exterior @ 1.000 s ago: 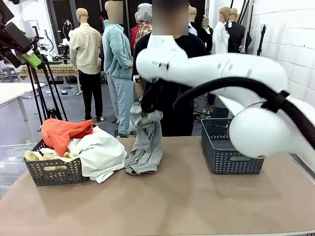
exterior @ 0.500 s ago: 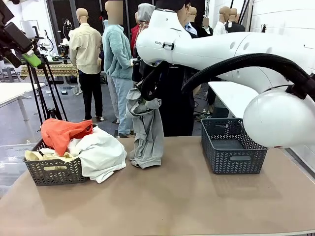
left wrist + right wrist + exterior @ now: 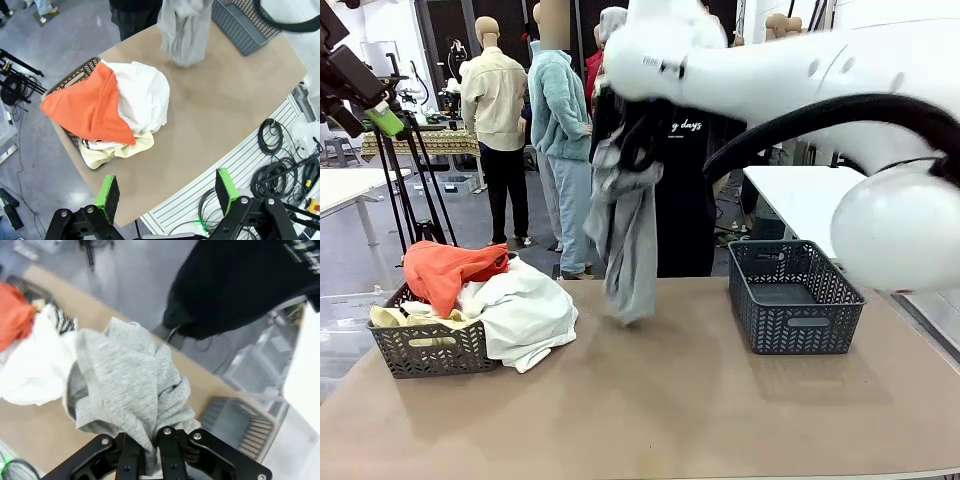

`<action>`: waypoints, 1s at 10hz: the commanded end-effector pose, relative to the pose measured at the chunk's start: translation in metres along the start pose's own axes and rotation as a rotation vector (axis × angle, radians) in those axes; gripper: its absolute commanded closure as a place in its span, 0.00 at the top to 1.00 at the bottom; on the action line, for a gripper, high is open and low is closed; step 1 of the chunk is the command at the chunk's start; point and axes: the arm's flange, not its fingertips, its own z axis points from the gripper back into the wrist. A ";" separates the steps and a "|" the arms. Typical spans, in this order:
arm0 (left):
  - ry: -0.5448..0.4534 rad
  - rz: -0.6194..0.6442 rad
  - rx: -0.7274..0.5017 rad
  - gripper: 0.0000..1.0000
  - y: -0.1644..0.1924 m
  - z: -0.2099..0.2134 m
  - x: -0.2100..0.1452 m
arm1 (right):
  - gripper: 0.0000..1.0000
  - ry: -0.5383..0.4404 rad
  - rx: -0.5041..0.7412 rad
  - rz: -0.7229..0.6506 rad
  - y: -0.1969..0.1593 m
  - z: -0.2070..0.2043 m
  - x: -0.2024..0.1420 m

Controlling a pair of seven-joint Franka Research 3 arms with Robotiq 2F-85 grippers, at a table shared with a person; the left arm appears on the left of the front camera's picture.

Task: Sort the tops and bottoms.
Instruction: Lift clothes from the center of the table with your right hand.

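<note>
Front view: the right arm [image 3: 790,70] reaches across the middle with the right gripper [image 3: 638,135] pinched tight on the grey garment [image 3: 628,235], which hangs down with its lower end just at the table [image 3: 670,400]. On the left sits a basket [image 3: 425,345] piled with the orange-red garment [image 3: 445,270], a white one [image 3: 525,310] spilling over its side, and a pale yellow one [image 3: 385,317] at the edge. An empty-looking grey basket [image 3: 790,300] sits to the right. A person in a black shirt [image 3: 685,190] stands behind the table. From the left wrist, the left gripper [image 3: 167,192] hangs high over the table's near edge, fingers spread wide, holding nothing.
</note>
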 end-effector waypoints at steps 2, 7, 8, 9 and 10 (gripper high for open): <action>-0.003 0.008 0.003 1.00 0.000 0.001 0.000 | 0.00 -0.130 -0.140 -0.072 -0.021 0.108 -0.006; -0.003 0.008 0.003 1.00 0.000 0.001 0.000 | 0.00 -0.257 -0.126 -0.056 -0.015 0.134 -0.001; -0.003 0.008 0.003 1.00 0.000 0.001 0.000 | 0.00 -0.249 -0.127 -0.063 -0.012 0.144 -0.003; -0.003 0.008 0.003 1.00 0.000 0.001 0.000 | 0.00 -0.239 -0.137 -0.060 -0.010 0.151 -0.004; -0.003 0.008 0.003 1.00 0.000 0.001 0.000 | 0.00 -0.216 -0.150 -0.053 -0.005 0.155 -0.004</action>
